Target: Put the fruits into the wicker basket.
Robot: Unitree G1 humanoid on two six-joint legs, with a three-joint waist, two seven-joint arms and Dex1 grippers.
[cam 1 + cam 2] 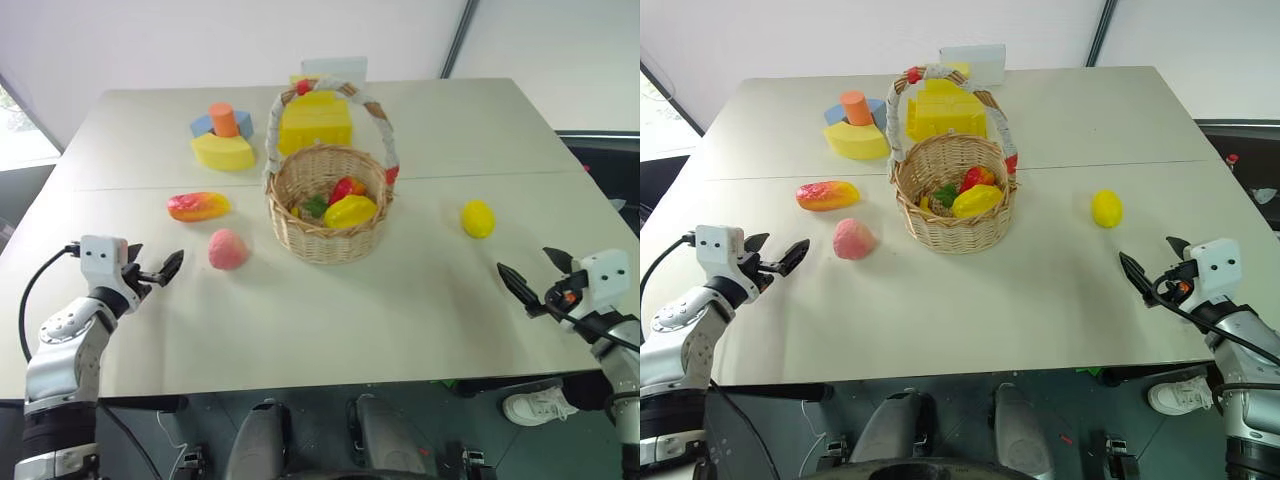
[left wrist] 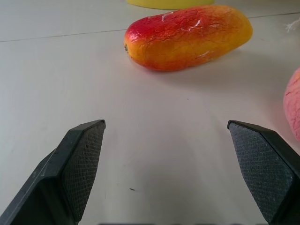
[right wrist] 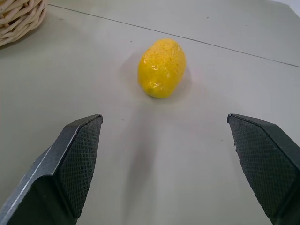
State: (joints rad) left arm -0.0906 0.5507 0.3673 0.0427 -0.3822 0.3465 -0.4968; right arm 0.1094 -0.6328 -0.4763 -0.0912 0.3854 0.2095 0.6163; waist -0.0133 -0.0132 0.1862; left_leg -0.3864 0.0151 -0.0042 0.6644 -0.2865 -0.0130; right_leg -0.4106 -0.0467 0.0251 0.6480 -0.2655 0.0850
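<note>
My left gripper (image 1: 152,262) hangs over the near left part of the table (image 1: 330,320), its two black fingers (image 2: 79,164) spread wide with nothing between them. Ahead of it lies the mango (image 1: 198,206), stretched out on its side, red at one end and shading to orange and yellow. Just to the right of the mango and a little nearer to me sits the pink peach (image 1: 227,249), apart from my left fingers and well short of the basket wall. Farther back on the left stand the foam blocks (image 1: 223,135) (yellow, blue and an orange cylinder on top).

In the middle stands the wicker basket (image 1: 325,238), upright, its tall arched handle (image 1: 383,125) wrapped in white with red spots. Inside it I can see something yellow, something red and a bit of green, though what each is I cannot tell. Behind the basket is a yellow block box (image 1: 315,122).

Right of the basket, well apart from it, the small lemon (image 1: 478,218) lies on the bare table. My right gripper (image 1: 535,275) hovers nearer to me than the lemon, fingers (image 3: 75,159) wide apart and empty, the lemon ahead of the gap between them.
</note>
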